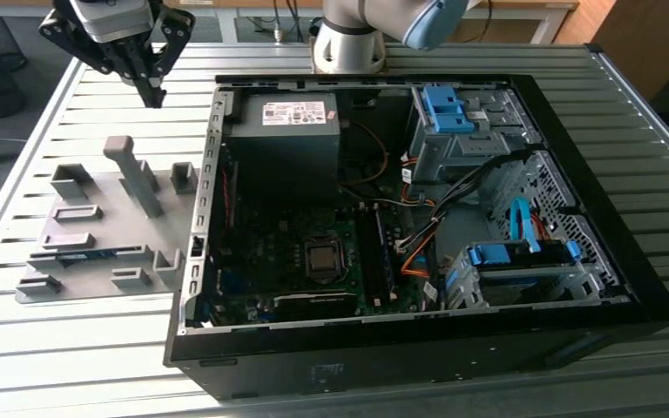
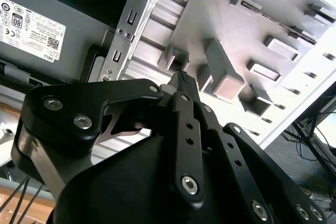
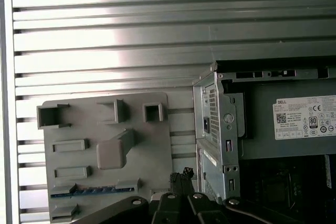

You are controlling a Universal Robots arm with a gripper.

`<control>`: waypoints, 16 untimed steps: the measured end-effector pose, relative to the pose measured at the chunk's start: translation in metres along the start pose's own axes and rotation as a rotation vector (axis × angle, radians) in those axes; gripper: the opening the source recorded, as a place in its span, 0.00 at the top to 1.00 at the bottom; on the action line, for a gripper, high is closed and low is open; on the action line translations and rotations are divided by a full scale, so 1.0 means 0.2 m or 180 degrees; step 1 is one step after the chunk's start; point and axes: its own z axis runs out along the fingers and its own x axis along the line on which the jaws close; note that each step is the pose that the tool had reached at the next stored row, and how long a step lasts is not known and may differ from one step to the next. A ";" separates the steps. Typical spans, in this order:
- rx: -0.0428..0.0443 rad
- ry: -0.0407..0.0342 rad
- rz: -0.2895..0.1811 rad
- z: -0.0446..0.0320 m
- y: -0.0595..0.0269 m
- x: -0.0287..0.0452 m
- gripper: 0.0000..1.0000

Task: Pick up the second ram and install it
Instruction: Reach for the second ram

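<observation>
The gripper [image 1: 152, 94] hangs over the slatted table [image 1: 79, 348], between the grey fixture plate [image 1: 102, 196] and the open computer case [image 1: 428, 348]. Its fingers are pressed together and hold nothing. In the first wrist view, the second ram [image 3: 86, 191] lies in a slot of the fixture plate, apart from the gripper.

The arm [image 1: 352, 39] stands upright at the back, upper links bending off toward the exterior view's right. There's the tool [image 1: 151, 94], hanging high, pointing straight down, fingers [image 2: 182, 85] pressed together, tips touching in both wrist views.
</observation>
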 end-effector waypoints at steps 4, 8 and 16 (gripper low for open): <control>0.0000 0.0000 0.0000 0.000 -0.002 0.023 0.89; 0.0000 0.0000 0.0000 0.001 -0.004 0.047 0.89; 0.0000 0.0000 0.0000 0.001 -0.007 0.093 0.89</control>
